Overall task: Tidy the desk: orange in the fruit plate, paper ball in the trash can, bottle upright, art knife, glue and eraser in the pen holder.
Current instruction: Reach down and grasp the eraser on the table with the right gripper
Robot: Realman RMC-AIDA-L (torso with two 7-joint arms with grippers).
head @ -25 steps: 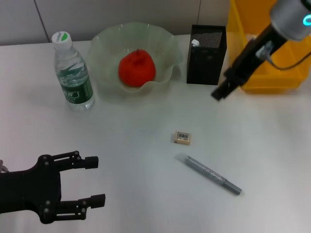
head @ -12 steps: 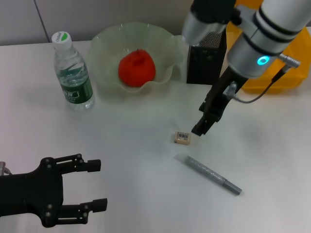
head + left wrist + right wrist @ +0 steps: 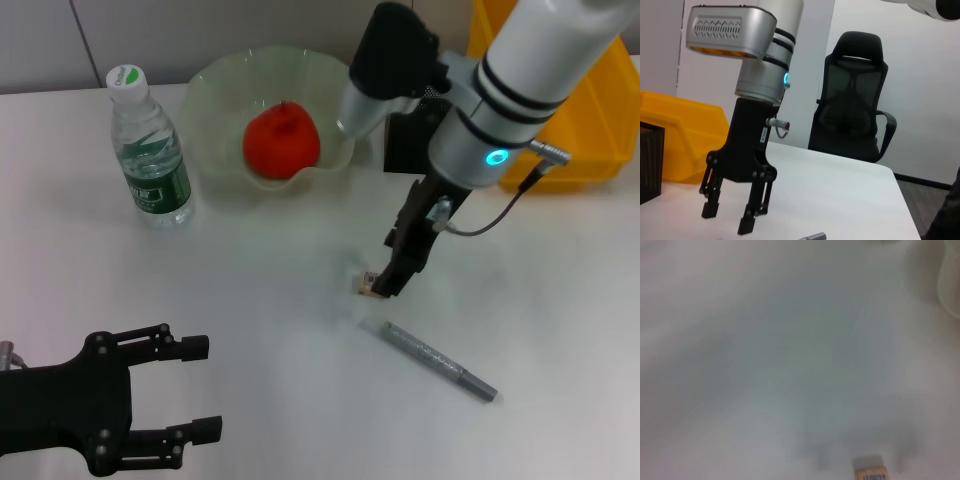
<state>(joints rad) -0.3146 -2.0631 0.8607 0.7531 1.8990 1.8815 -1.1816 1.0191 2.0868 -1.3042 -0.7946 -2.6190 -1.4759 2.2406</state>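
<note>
Down at the middle of the white desk [image 3: 250,300], the right gripper [image 3: 390,280] hangs over the eraser [image 3: 368,284], its black fingers pointing steeply downward and covering most of the small beige block, so only the block's left end shows in the head view. Whether the fingertips touch it cannot be told. From the left wrist view the right gripper [image 3: 730,220] shows its two fingers spread apart with a clear gap between them, holding nothing. In the right wrist view the eraser [image 3: 870,470] sits at the frame's edge on bare desk, its barcode sticker facing up.

Just beside the eraser, toward the robot, lies a grey pen-like tool [image 3: 437,360], its long axis running diagonally from near the eraser toward the robot's right. Open desk surrounds both on every side.

Along the far edge, the bottle [image 3: 150,150] stands upright at the left with its cap up. The orange [image 3: 282,140] rests in the fruit plate [image 3: 215,95], next to the bottle. The pen holder [image 3: 400,150] is partly hidden behind the right arm, and the trash can [image 3: 590,140] stands at the far right.

The left gripper [image 3: 195,390] is held in the air at the near left, well apart from everything, fingers wide and empty, pointing rightward.
</note>
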